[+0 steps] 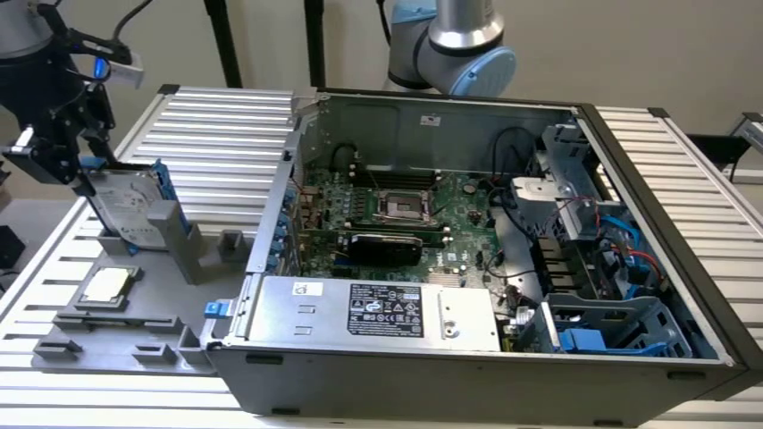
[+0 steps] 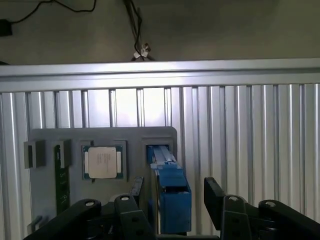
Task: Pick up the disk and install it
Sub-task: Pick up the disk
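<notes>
Claw [image 2: 174,191] is wide on both sides of the disk [image 1: 123,207], which stands upright in the grey holder [image 1: 181,239]; if I close off-centre, I fear it tilts and jams there.

On the ribbed silver aluminium table [image 1: 221,121] [image 2: 250,130], the flat grey plastic holder tray [image 1: 179,313] [image 2: 50,137] lies at the exterior view's left, just beside the open grey metal computer case [image 1: 477,380]. The silver-grey metal disk with blue plastic side rails [image 1: 125,210] [image 2: 170,197] stands on edge in 1 slot of the tray, behind the small square silver chip [image 1: 105,286] [image 2: 104,162], which lies flat in a recess. The black gripper [image 1: 84,183] [image 2: 173,186] hangs over the disk, its 2 spread fingers [image 2: 216,197] on either side of it.
</notes>
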`<state>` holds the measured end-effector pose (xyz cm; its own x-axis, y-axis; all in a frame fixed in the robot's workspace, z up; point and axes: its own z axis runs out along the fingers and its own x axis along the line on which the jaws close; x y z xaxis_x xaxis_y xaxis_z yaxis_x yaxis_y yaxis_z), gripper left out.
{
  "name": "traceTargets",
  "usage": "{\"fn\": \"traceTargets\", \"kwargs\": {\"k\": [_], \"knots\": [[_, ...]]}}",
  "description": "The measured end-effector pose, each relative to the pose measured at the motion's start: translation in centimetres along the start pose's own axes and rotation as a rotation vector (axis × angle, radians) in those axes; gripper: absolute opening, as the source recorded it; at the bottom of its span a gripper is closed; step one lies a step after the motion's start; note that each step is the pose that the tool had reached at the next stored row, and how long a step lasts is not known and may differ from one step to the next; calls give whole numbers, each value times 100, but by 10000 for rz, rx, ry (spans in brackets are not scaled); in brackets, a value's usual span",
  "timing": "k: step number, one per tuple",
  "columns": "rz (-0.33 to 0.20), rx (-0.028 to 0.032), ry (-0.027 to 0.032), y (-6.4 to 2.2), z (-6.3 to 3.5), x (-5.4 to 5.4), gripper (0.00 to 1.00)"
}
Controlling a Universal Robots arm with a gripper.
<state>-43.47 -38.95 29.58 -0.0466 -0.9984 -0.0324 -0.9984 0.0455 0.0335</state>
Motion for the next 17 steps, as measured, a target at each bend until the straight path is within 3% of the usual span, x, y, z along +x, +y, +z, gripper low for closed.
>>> {"fn": "traceTargets", "kwargs": {"k": [4,10,12,14,15,17], "knots": [[1,6,16,-2,73,2,60],[-2,9,99,-6,121,4,60],[-6,10,101,-9,122,3,51],[-14,10,102,-14,122,3,51],[-20,10,102,-17,122,3,44],[-31,10,102,-22,122,3,44]]}}
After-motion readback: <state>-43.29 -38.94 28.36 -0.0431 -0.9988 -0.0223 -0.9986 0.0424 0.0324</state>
